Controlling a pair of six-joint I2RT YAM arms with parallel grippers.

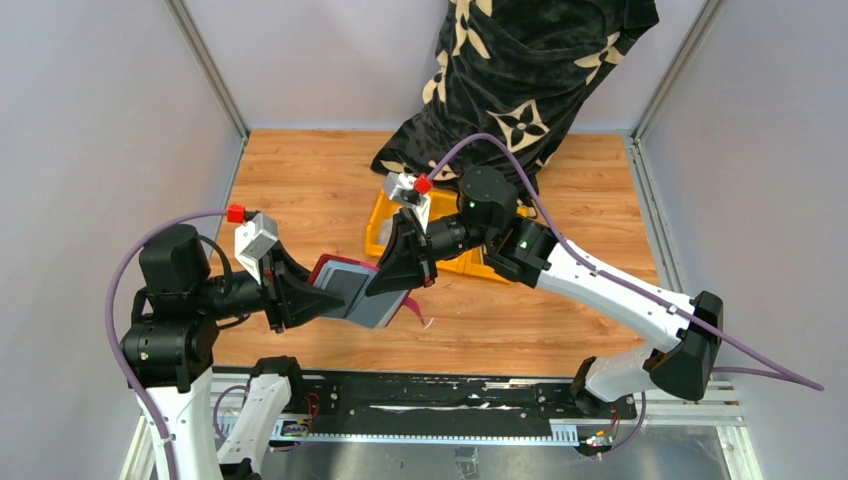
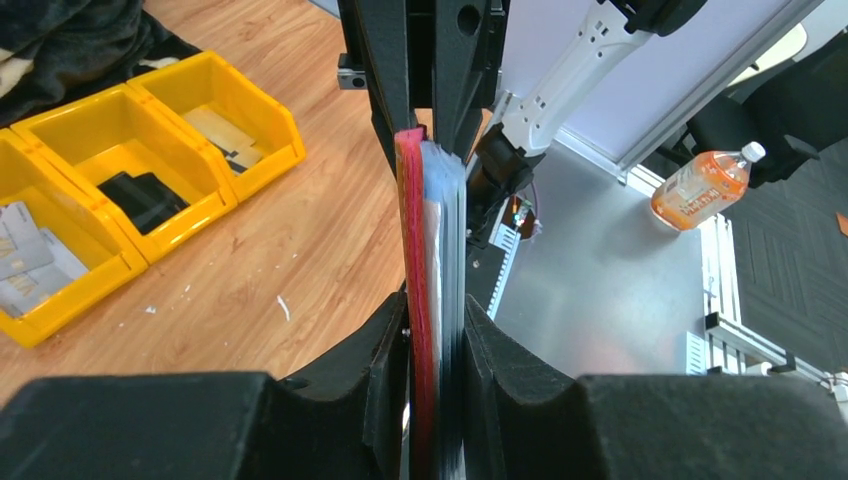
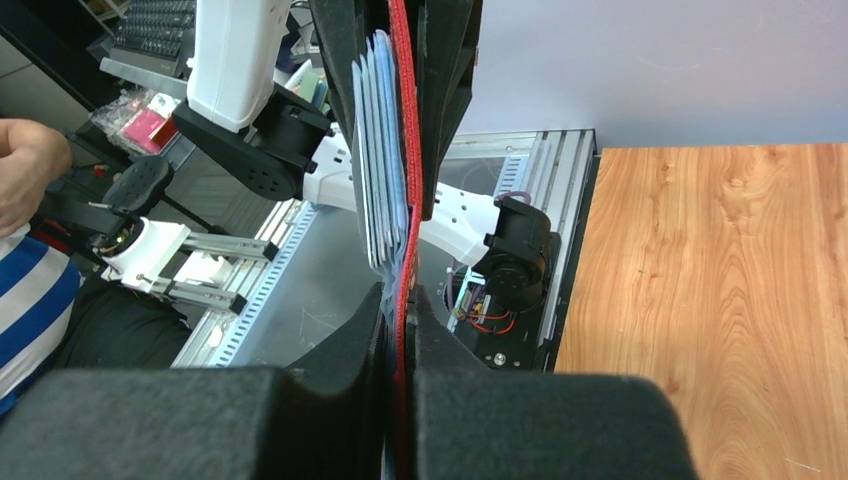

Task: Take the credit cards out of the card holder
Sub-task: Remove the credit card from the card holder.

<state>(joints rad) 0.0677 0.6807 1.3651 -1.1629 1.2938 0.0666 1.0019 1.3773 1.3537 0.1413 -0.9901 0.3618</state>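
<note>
The dark red card holder (image 1: 340,272) is held in the air between both grippers, open, with its silvery-grey inside facing up. My left gripper (image 1: 322,300) is shut on its left part; the left wrist view shows the jaws (image 2: 437,335) clamped on the red cover (image 2: 415,300) and the stack of grey credit cards (image 2: 452,240). My right gripper (image 1: 397,272) is shut on the right part; in the right wrist view (image 3: 401,305) it pinches the red cover (image 3: 403,230), with the cards (image 3: 380,150) fanned just left of it. A red snap tab (image 1: 410,308) hangs below.
A yellow three-compartment bin (image 1: 378,228) stands behind the right gripper; the left wrist view shows its wall (image 2: 150,235) with grey cards (image 2: 25,255) and a black object (image 2: 140,195) inside. Black patterned cloth (image 1: 520,70) lies at the back. A person's hand (image 3: 25,170) is off the table.
</note>
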